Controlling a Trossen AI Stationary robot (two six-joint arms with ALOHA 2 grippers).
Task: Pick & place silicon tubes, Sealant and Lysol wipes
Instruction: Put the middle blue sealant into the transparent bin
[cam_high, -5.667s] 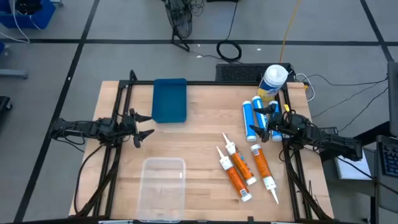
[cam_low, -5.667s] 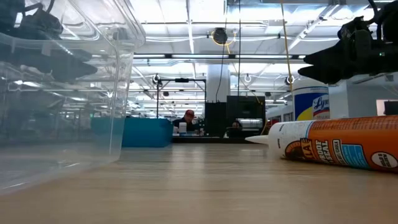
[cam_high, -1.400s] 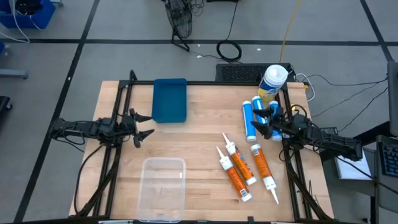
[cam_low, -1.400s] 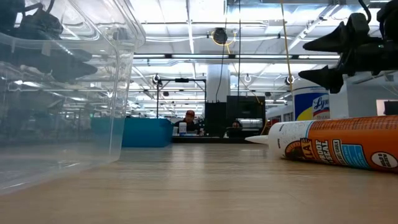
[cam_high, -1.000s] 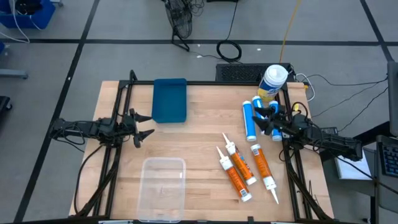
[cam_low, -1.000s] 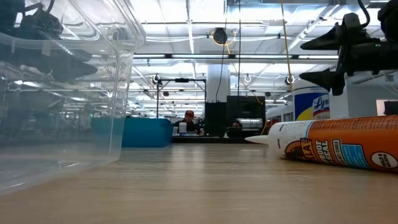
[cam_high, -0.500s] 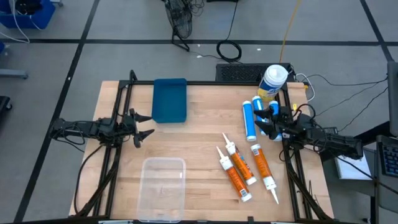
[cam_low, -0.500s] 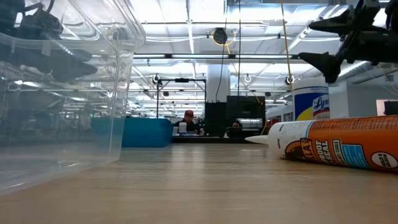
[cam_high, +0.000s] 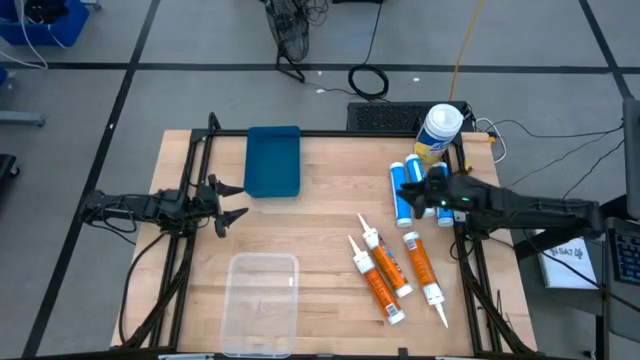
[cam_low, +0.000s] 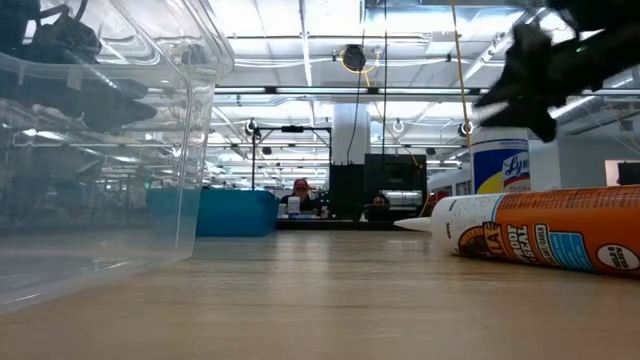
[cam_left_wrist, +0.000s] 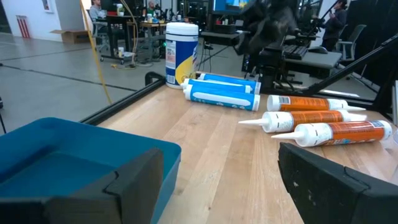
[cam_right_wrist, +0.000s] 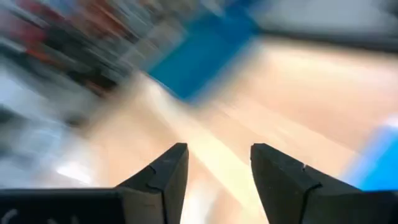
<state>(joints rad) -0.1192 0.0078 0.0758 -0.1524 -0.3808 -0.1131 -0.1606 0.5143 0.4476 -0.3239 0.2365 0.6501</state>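
Note:
The Lysol wipes canister (cam_high: 440, 130) stands upright at the far right corner; it also shows in the low view (cam_low: 500, 160) and the left wrist view (cam_left_wrist: 181, 53). Three blue tubes (cam_high: 402, 195) lie side by side on the table in front of it. Three orange tubes with white nozzles (cam_high: 385, 272) lie nearer the front. My right gripper (cam_high: 408, 192) is partly open and empty, in the air above the blue tubes. My left gripper (cam_high: 238, 200) is open and empty at the left, beside the blue tray (cam_high: 272, 160).
A clear plastic bin (cam_high: 262, 300) stands at the near edge, left of centre, and fills the low view's left side (cam_low: 90, 150). A black frame rail (cam_high: 462, 160) runs along the table's right edge, by the canister. Bare wood lies between the tray and the tubes.
My right gripper has turned while staying above the blue tubes. It has partly closed and stays empty. The tubes and the canister have not moved.

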